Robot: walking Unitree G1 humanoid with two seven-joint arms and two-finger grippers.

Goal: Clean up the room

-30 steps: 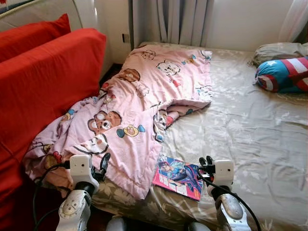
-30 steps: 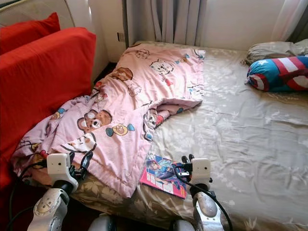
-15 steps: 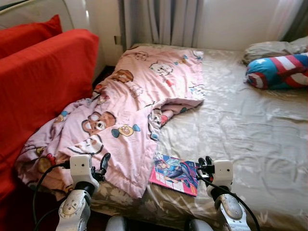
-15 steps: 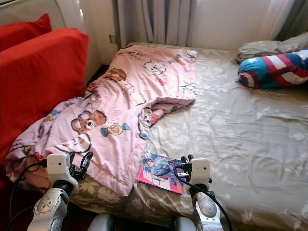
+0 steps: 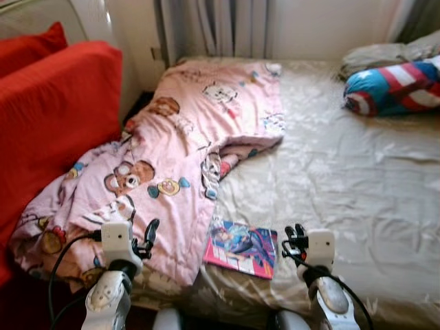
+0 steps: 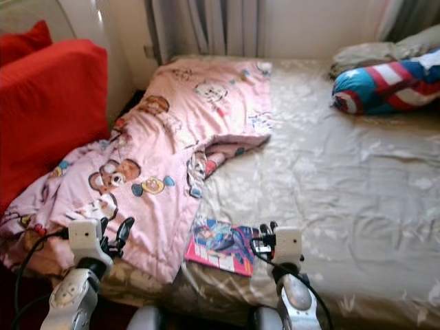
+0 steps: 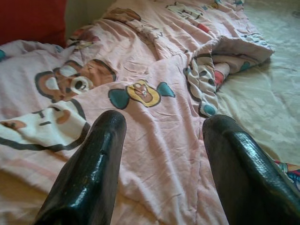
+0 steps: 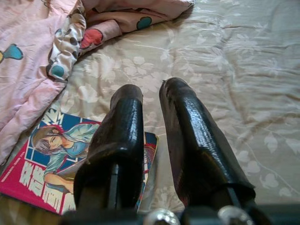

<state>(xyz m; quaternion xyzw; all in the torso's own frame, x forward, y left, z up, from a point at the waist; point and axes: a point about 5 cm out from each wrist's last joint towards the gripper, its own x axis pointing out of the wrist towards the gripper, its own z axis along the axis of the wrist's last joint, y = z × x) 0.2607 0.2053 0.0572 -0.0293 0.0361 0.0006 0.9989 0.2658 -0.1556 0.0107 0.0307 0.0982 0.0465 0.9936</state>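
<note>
Two grippers hover well above the near edge of an unmade bed point(image 5: 357, 172) as the robot faces the clutter it has to clear. A pink cartoon-print blanket point(image 5: 185, 144) sprawls across the left half of the bed, one corner folded back on itself and its lower end spilling off the near-left edge toward a red sofa point(image 5: 55, 103). Just beside the blanket's hem, near the foot of the bed, lies a comic book point(image 5: 242, 247), flat and face up on the floral sheet. A blue, red and white shield-patterned pillow point(image 5: 392, 86) sits at the far right, well apart from both arms. The left gripper point(image 7: 159, 154) is spread wide above the blanket and holds nothing; the right gripper point(image 8: 151, 136) has its fingers drawn nearly together, empty, poised well above the bed near the right edge of the comic book. Judging from this position, the book is the likely first pick, and the risks are plain: narrow fingers coming down on a thin, flat cover could skid it across the slick sheet, crease the pages, or pinch bedding along with it. The blanket's overhang could slide fully to the floor if tugged from one corner. The head views are slightly blurred, so fine alignment is uncertain.
</note>
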